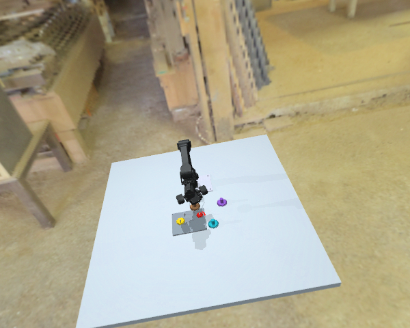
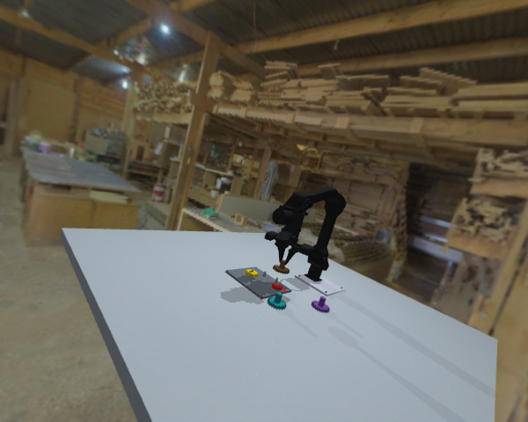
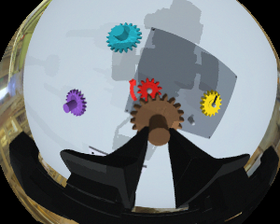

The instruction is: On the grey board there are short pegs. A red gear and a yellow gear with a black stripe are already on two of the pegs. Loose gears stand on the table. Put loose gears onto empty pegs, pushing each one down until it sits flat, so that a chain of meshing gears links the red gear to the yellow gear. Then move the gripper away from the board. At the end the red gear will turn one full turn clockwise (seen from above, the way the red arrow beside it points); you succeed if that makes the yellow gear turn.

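My gripper (image 2: 283,262) (image 3: 158,131) is shut on the stem of the brown gear (image 1: 195,206) (image 2: 281,268) (image 3: 151,112). It holds the gear in the air near the board's robot-side edge. The grey board (image 1: 195,229) (image 2: 251,283) (image 3: 170,51) carries the red gear (image 1: 199,214) (image 2: 276,287) (image 3: 148,88) and the yellow gear (image 1: 180,221) (image 2: 252,272) (image 3: 210,104). An empty peg (image 1: 184,214) (image 2: 264,274) (image 3: 191,119) shows between the brown and yellow gears in the wrist view. Whether other pegs are hidden by the brown gear, I cannot tell.
The teal gear (image 1: 212,223) (image 2: 276,301) (image 3: 123,38) stands on the table just beside the board, near the red gear's side. The purple gear (image 1: 221,202) (image 2: 320,304) (image 3: 77,104) stands farther off. The white base plate (image 1: 207,183) (image 2: 332,287) lies under the arm.
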Controlling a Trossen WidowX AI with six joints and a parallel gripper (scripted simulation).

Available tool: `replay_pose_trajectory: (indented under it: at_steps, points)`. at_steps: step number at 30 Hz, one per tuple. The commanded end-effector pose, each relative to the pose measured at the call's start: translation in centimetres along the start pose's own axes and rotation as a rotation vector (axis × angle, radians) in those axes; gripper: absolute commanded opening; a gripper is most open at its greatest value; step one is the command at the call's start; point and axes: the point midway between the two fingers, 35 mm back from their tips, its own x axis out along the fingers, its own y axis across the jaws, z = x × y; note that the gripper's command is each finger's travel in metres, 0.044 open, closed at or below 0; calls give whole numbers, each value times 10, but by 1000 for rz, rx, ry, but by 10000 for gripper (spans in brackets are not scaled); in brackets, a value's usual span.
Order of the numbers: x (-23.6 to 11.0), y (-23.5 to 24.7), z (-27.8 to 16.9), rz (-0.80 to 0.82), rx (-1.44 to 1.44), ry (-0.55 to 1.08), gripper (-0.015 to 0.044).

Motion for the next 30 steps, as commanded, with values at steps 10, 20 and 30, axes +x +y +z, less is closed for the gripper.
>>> replay_pose_trajectory:
  at_steps: [10,20,30]
  points:
    - [13,-12,-18,-6,-8,-4,0]
    - [13,-13,-18,-6,-8,-4,0]
    - [13,-13,-18,-6,-8,-4,0]
